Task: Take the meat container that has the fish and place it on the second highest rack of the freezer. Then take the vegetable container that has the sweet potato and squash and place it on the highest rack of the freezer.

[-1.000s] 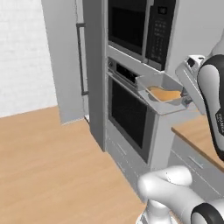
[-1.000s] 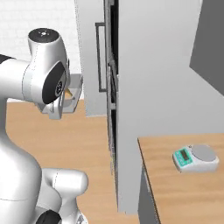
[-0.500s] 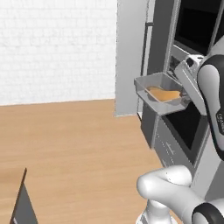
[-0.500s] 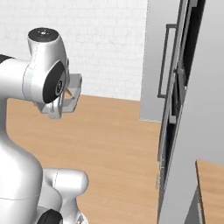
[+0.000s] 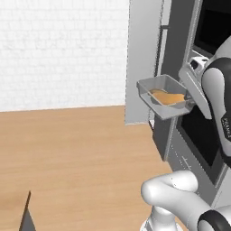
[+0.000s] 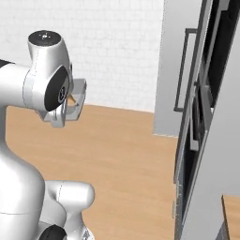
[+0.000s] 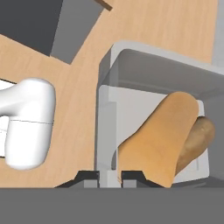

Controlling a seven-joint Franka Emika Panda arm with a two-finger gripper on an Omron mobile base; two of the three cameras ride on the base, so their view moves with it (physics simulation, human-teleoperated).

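At right of centre in my left base view, the shallow grey rectangular vegetable container (image 5: 159,96) hangs above the wooden floor (image 5: 76,153), its near wall clenched in my two-finger gripper (image 7: 110,176). Orange-tan sweet potato and squash (image 7: 168,138) fill its right half. Behind stands the tall grey freezer (image 5: 143,58).

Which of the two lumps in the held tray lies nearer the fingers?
The larger orange lump: it reaches the fingers at the tray wall, while the smaller brown one lies at its far side.
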